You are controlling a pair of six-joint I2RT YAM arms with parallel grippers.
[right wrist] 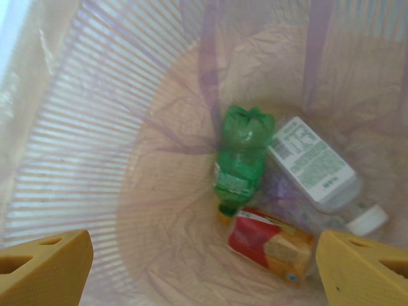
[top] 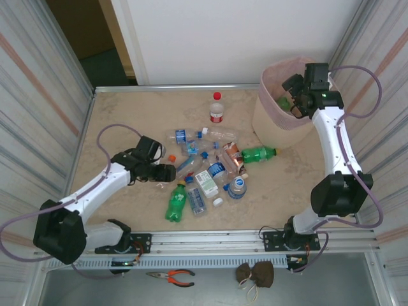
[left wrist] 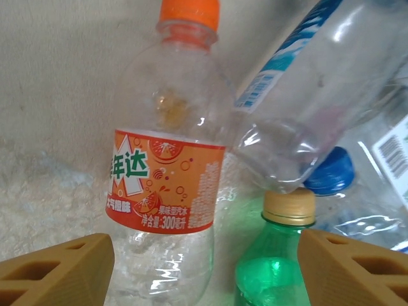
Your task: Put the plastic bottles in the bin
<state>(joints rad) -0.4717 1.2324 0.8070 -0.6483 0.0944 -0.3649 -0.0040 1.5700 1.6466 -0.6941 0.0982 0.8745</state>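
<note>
The left gripper is open, just by the orange-cap bottle in the pile on the table. It looks light, thin and squashy, so hold its middle softly. The right gripper hangs open over the bin.

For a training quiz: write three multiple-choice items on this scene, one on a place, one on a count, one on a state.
1. Where is the right end effector?
A. above the bin
B. over the bottle pile
C. by the pliers

2. How many bottles lie in the bin?
A. one
B. three
C. six

3. How do the right end effector's jaws stand?
A. shut on a bottle
B. shut, empty
C. open, empty

Key:
1 A, it hangs at the bin's mouth.
2 B, a green bottle, a white-labelled bottle and a red-labelled bottle lie at its bottom.
3 C, its fingers stand wide apart with nothing between.
</note>
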